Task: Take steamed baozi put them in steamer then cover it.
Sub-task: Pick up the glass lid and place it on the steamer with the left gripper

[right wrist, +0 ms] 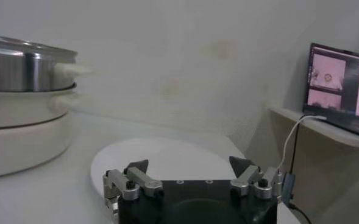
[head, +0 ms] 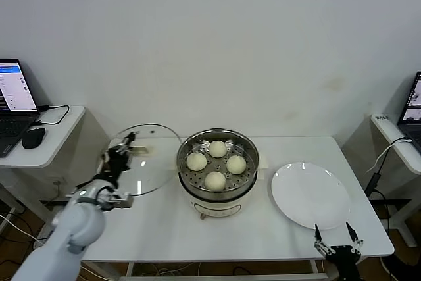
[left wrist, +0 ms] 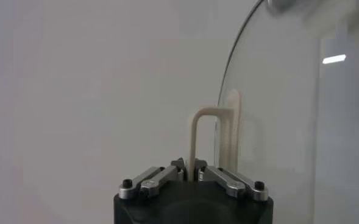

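Holding the cover [head: 141, 158] by its cream handle [left wrist: 213, 137], the left gripper [head: 120, 156] has its fingers squeezed tight on it. The glass cover is tilted up, just to the left of the steamer [head: 217, 170]. Four steamed baozi [head: 216, 162] sit on the tray with holes inside the steamer, in the middle of the white table [head: 197, 238]. A flat white plate [head: 310, 194] lies to the right. The right gripper [head: 337, 235] waits by the table's front edge, near the plate, with its fingers spread wide and nothing in them.
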Motion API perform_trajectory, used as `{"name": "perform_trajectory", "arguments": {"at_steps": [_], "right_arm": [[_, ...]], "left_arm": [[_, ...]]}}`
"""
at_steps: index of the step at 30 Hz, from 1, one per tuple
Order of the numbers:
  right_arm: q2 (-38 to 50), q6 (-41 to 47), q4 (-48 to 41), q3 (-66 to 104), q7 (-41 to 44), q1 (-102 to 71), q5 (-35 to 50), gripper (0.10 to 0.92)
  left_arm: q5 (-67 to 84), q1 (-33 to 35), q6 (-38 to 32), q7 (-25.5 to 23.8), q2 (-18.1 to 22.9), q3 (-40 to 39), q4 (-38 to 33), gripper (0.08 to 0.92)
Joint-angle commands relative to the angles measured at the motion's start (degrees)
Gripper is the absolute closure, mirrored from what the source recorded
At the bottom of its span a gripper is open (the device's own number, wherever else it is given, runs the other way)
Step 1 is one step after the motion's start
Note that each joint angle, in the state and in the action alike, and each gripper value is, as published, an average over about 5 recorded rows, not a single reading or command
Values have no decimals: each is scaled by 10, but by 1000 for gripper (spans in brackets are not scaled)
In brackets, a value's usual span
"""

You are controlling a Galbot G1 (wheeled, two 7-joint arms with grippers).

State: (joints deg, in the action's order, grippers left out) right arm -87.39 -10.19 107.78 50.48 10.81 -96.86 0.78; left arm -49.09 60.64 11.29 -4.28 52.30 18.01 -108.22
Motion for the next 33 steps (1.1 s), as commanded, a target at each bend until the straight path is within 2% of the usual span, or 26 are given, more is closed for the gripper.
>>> {"name": "perform_trajectory", "arguments": {"at_steps": [1,10,18,33], "right_arm": [[-15,-10,-22,-28,-5,10,-55,202],[-23,-16,-38,-36,-9,20,-77,203],[-25,-22,-50,-38,-10,23,-89,203],[-25,-26,-55,-40,-11,23,-96,203]], "left_arm": [[-71,-158,101,-63,84,-193,7,845],[-130,-179,149,-118,143,-217,26,845],[-212,-184,151,-134,228,-211,73,845],[-261,-185,147,-131,292,-216,147,845]]}}
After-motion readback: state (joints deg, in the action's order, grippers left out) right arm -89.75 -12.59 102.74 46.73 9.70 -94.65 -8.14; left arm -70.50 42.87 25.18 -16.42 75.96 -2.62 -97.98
